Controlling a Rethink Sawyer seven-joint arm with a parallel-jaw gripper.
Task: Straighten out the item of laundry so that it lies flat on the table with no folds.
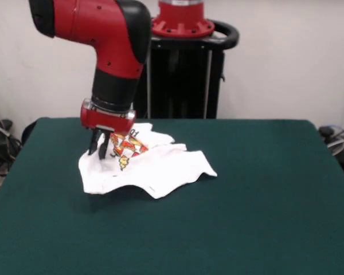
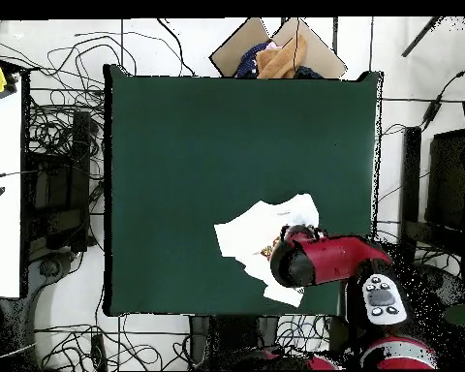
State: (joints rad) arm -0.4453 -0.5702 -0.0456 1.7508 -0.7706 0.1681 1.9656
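The white T-shirt [image 1: 155, 166] with red, orange and yellow prints lies crumpled on the dark green table [image 1: 246, 200], a little left of its centre in the front view. Its print faces up near the gripper, and its front edge looks raised, with shadow under it. My gripper [image 1: 100, 151] points down at the shirt's left part, fingers close together and pinching the cloth. In the overhead view the shirt [image 2: 261, 228] lies near the table's [image 2: 227, 136] lower right edge. The red arm [image 2: 324, 262] covers part of it and hides the gripper.
The black pedestal [image 1: 183, 74] stands behind the table's far edge. In the overhead view a cardboard box [image 2: 275, 53] with cloth in it sits beyond the top edge, and cables lie around the table on the floor.
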